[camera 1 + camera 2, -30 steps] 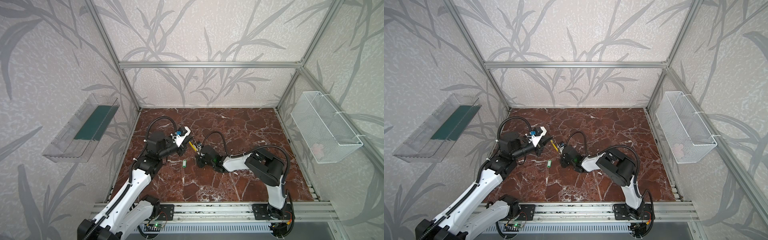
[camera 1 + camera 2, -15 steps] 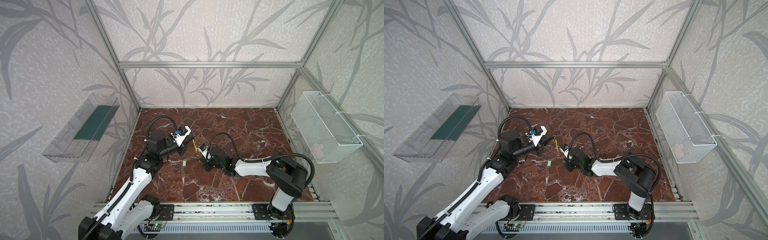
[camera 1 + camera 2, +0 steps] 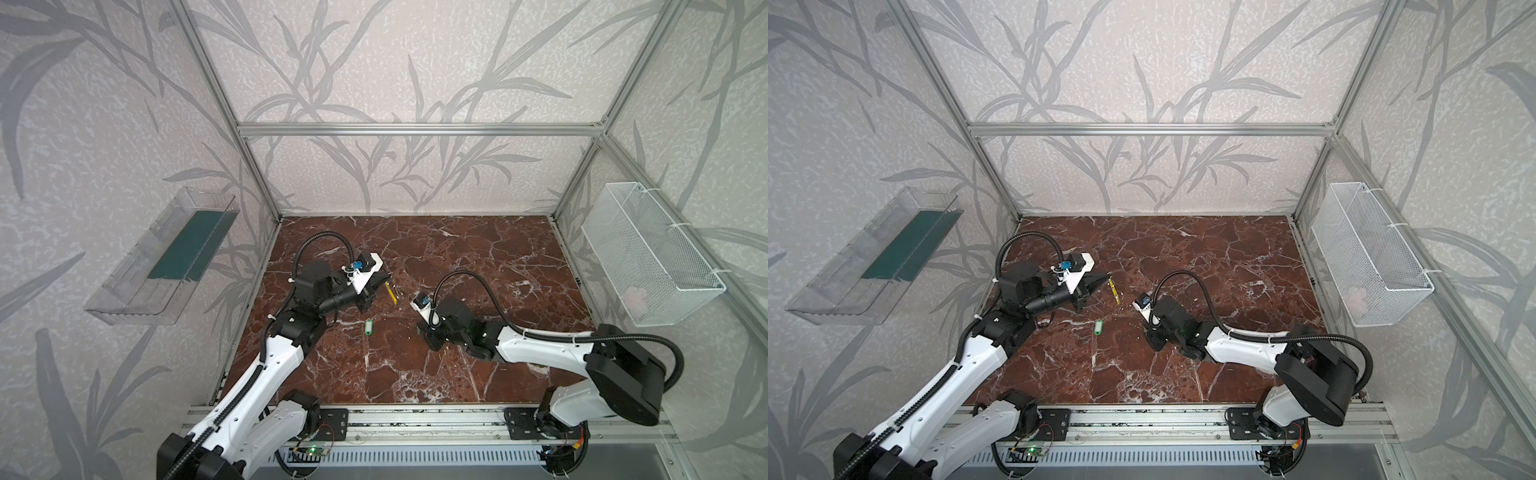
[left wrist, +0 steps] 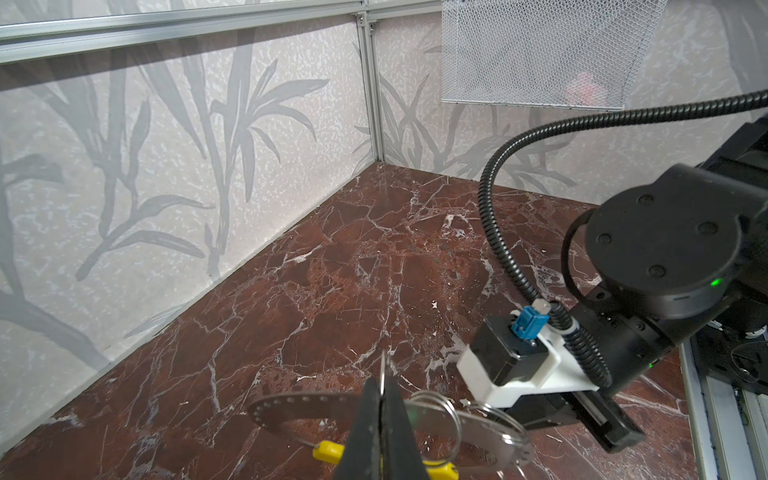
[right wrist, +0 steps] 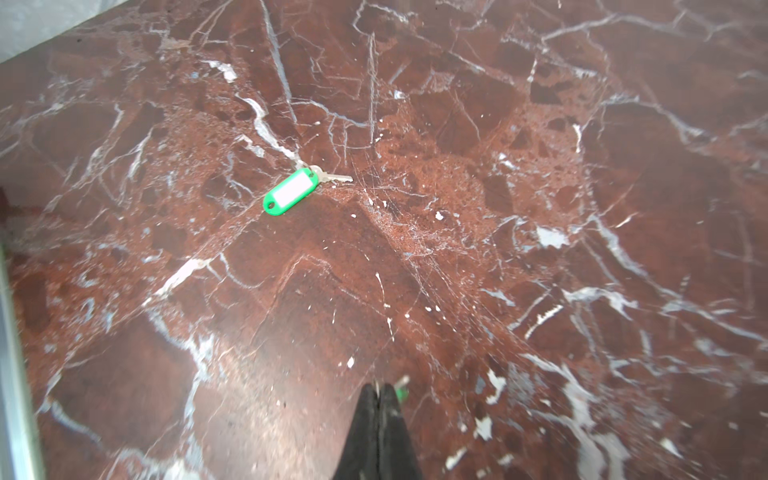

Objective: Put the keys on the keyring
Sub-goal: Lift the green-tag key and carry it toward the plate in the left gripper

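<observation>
**Top views:** one key [image 3: 368,326] lies loose on the table [image 3: 457,257] between the arms, not yet threaded. The left hand [image 3: 385,277] is aloft and roughly level, carrying the keyring [image 3: 392,293]. The right hand [image 3: 432,338] is low, pointing down at the table.

**Left wrist:** jaws clamp the ring's grey band beside the yellow sleeve [image 4: 328,451].

**Right wrist:** jaws closed. A green sliver [image 5: 401,392] shows at the tips; whether it is held cannot be told.

**Judged:** most of the threading remains.
</observation>
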Controlling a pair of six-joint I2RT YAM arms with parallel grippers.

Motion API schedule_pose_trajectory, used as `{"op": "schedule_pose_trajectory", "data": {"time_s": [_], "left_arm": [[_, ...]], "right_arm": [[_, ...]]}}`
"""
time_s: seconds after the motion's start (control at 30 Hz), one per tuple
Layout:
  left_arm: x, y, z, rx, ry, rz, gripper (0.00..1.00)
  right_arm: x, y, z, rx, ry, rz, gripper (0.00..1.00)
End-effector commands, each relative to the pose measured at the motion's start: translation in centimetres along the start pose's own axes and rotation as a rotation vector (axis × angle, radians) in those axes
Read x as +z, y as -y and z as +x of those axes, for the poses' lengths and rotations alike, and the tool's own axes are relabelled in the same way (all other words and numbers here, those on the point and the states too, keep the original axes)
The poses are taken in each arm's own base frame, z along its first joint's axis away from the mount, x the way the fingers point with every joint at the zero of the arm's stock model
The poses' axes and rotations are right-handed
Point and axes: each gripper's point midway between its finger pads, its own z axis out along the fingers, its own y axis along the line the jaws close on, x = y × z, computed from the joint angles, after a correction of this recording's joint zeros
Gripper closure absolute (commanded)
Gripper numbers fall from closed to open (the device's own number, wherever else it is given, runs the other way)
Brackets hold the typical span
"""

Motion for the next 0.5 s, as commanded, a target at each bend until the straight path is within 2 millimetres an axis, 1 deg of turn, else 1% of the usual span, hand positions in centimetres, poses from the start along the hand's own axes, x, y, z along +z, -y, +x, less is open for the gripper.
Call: {"op": "schedule_pose_trajectory", "data": {"time_s": [0.0, 0.13, 0.23, 0.33, 0.37, 0.47], "left_arm": [[-0.2, 0.6, -0.3, 0.012, 0.026, 0.031, 1.0], [-0.2, 1.0, 0.1, 0.013, 0.019, 0.045, 1.0], [-0.3, 1.4, 0.3, 0.013, 0.02, 0.058, 1.0], [-0.2, 2.0, 0.7, 0.019, 0.008, 0.079, 1.0], [-0.2, 2.2, 0.8, 0.022, 0.002, 0.087, 1.0], [0.0, 3.2, 1.2, 0.038, -0.01, 0.116, 1.0]], "right_arm": [[-1.8, -0.3, 0.6, -0.062, -0.043, -0.026, 1.0], [-3.8, -0.3, 0.6, -0.075, -0.056, -0.036, 1.0], [-4.9, -0.4, 1.1, -0.076, -0.091, -0.053, 1.0], [-5.9, -0.5, 1.2, -0.093, -0.072, -0.057, 1.0], [-6.4, -0.6, 1.1, -0.107, -0.06, -0.06, 1.0], [-8.2, -0.4, 0.1, -0.138, -0.009, -0.049, 1.0]]}}
